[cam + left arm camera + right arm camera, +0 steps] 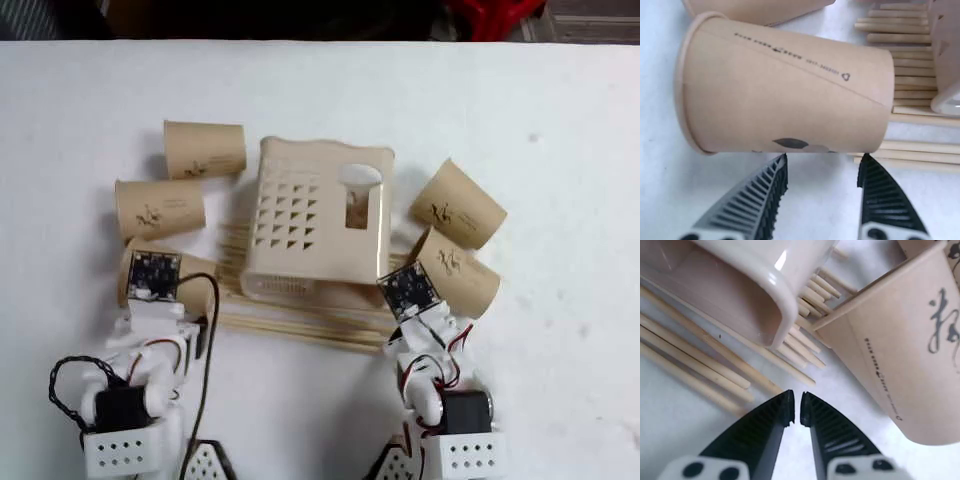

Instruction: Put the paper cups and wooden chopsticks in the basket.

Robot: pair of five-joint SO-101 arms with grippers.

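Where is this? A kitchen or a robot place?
Probably a robot practice bench, not a kitchen: two robot arms sit at a plain white table, with cups, chopsticks and a basket set out before them.

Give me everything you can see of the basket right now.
The basket is cream plastic with rounded corners. It lies tipped on its side, a wall of small cut-out holes and an oval handle opening facing up, its mouth toward the arms. It rests on the wooden chopsticks, with paper cups at either side.
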